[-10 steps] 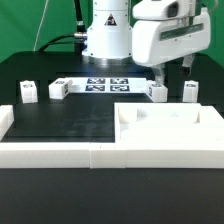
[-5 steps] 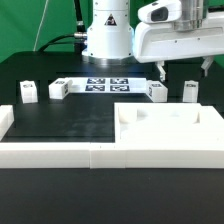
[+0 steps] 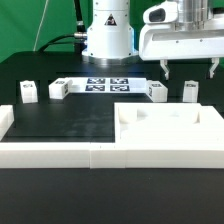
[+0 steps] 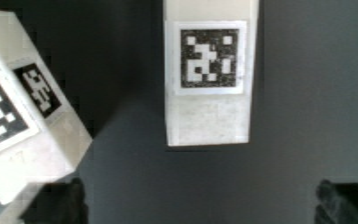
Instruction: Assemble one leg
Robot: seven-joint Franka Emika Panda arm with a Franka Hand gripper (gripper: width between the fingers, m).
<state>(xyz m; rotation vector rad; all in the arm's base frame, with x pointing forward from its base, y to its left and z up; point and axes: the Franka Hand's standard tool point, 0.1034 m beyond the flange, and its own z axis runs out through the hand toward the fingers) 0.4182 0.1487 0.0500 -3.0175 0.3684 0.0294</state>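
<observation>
Starting with the gripper (image 3: 189, 70) at two o'clock in the exterior view: getting cut off above by the frame edge, hanging with fingers (image 3: 164, 69) spread well apart, clamping nothing. Spotting the leg (image 3: 190, 91) just below, sitting on the black table (image 3: 60, 120), lining up between the two fingers as seen from here, touching neither.

Switching to the wrist view: seeing the leg (image 4: 208, 85) filling the middle, showing a blocky black-and-white tag (image 4: 211, 57), with the pale face beside it blurring out. Catching a second post (image 4: 16, 110) close by, sliced off at the frame edge, wearing two such tags. Making out the fingertips (image 4: 51, 203) merely as dark smudges, mostly cropped.

Back outside: noticing the marker board (image 3: 105, 84) at twelve o'clock, patterns too small for reading, and the big white tray (image 3: 165, 140) at four o'clock, running off the frame.
</observation>
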